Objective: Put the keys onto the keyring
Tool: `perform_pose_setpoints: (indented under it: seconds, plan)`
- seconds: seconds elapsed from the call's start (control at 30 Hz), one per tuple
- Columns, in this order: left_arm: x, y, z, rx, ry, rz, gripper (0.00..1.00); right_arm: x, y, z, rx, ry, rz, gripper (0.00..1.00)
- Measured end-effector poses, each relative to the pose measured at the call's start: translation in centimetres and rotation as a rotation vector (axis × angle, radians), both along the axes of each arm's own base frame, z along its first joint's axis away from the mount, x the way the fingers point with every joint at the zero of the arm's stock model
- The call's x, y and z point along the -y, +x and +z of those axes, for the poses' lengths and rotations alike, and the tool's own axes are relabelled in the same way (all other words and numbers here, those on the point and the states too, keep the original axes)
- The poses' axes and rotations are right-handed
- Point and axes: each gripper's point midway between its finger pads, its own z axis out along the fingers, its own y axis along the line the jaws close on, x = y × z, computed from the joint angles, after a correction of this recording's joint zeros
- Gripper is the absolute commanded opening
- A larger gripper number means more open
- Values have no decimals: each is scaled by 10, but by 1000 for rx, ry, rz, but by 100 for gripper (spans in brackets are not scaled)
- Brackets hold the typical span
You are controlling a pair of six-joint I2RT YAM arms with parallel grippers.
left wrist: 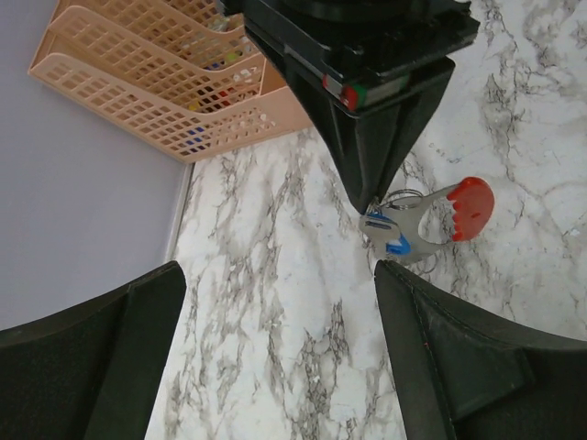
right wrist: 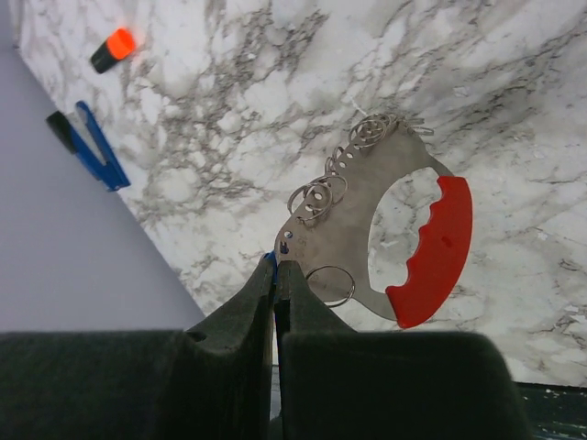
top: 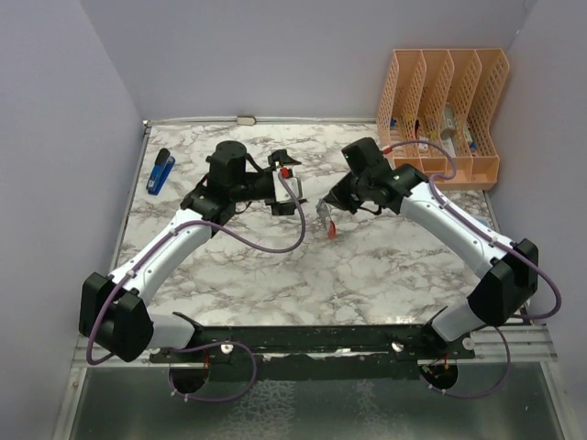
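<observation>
The keyring (right wrist: pixel 367 197) is a silvery plate with a red crescent grip (right wrist: pixel 438 252) and several small wire rings through its holes. My right gripper (right wrist: pixel 275 266) is shut at the plate's narrow end, with a sliver of the blue key head (right wrist: pixel 271 260) between its fingertips. In the left wrist view the right gripper's tip (left wrist: pixel 372 197) holds the keyring (left wrist: pixel 431 220) above the marble, with the blue key (left wrist: pixel 396 246) against it. In the top view the keyring (top: pixel 328 222) hangs mid-table. My left gripper (left wrist: pixel 280 339) is wide open and empty, facing it.
A dark-blue stapler-like object (top: pixel 161 171) lies at the far left, also in the right wrist view (right wrist: pixel 92 147). An orange-and-black marker (right wrist: pixel 115 48) lies beyond it. A peach file organiser (top: pixel 445 110) stands at the back right. Purple walls enclose the table.
</observation>
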Motion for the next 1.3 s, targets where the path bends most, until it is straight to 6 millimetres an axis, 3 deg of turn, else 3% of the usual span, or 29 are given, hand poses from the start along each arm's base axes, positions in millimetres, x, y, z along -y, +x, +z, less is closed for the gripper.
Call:
perform_pose_setpoints:
  seconds: [0.13,0.23,0.37,0.77,0.93,1.13,1.3]
  plan:
    - [6,-8,-2,54,-6,-41,90,-6,2,25,67,77,50,1]
    - [11,-32,-11,95,-15,-89,87,-13,1,39,98,121,89,1]
    - [18,-53,-19,122,-31,-119,83,-18,-2,42,107,147,117,1]
    - [19,-36,-5,151,-81,-40,61,-25,-8,49,112,194,159,1]
    - [20,-33,-8,141,-81,-32,49,-27,-9,47,115,203,170,1]
    - [21,-30,-15,135,-65,-37,48,-24,-12,42,109,201,173,1]
    - [23,-29,-34,110,-19,-50,49,-24,-14,46,120,209,174,1]
